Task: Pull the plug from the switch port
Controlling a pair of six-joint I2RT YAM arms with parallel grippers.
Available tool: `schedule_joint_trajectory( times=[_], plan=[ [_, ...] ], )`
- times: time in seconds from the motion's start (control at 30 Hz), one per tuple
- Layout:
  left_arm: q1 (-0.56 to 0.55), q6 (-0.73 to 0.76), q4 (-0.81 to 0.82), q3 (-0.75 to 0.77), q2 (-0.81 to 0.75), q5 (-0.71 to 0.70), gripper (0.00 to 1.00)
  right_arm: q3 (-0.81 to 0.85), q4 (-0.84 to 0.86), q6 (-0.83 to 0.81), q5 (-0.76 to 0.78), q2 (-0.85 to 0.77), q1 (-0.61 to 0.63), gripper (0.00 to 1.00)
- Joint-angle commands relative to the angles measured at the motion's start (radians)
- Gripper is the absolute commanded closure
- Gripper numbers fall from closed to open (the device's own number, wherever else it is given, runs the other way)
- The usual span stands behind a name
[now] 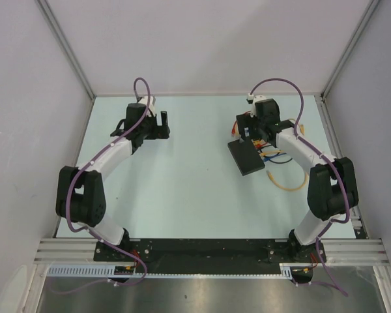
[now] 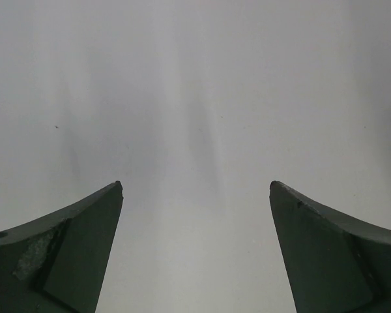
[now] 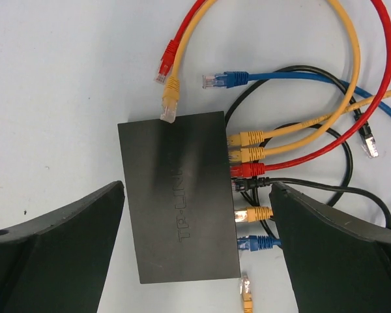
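Observation:
The switch (image 3: pixel 179 203) is a flat matte-black box lying on the table, also seen in the top view (image 1: pixel 247 157). Along its right side sit several plugs: two yellow (image 3: pixel 247 138), one red (image 3: pixel 247 170), one black (image 3: pixel 251 184), another yellow (image 3: pixel 255 213) and a blue one (image 3: pixel 257 242). My right gripper (image 3: pixel 199 186) is open and hovers above the switch, its fingers either side of it, holding nothing. My left gripper (image 2: pixel 195 186) is open and empty over bare table, far left of the switch (image 1: pixel 161 124).
Loose plugs lie by the switch: a red one (image 3: pixel 164 64), a yellow one (image 3: pixel 169 104) touching its far edge, a blue one (image 3: pixel 221 79), a white-tipped one (image 3: pixel 369 145) and a yellow one (image 3: pixel 246 290). Cables coil to the right (image 1: pixel 283 160). White walls enclose the table.

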Motion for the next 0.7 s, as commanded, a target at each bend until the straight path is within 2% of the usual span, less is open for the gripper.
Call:
schedule_joint_trajectory(
  times=[0.0,0.07,0.2,0.3,0.67],
  plan=[
    [-0.014,-0.015,0.040,-0.004,-0.045,0.034,0.00,0.038,0.019,-0.009,-0.001,-0.007,-0.001,0.00],
    [-0.014,-0.010,0.038,0.002,-0.040,0.036,0.00,0.040,0.007,-0.137,-0.092,-0.020,-0.001,0.00],
    [-0.014,-0.019,0.046,0.018,-0.022,0.042,0.00,0.040,-0.078,-0.271,-0.216,-0.035,-0.011,0.00],
    [-0.017,0.001,0.046,0.042,0.000,0.093,0.02,0.040,-0.130,-0.274,-0.269,-0.038,-0.060,0.02],
    [-0.017,-0.005,0.064,0.074,0.029,0.100,0.06,0.040,-0.303,-0.349,-0.334,-0.075,-0.246,0.12]
  ],
)
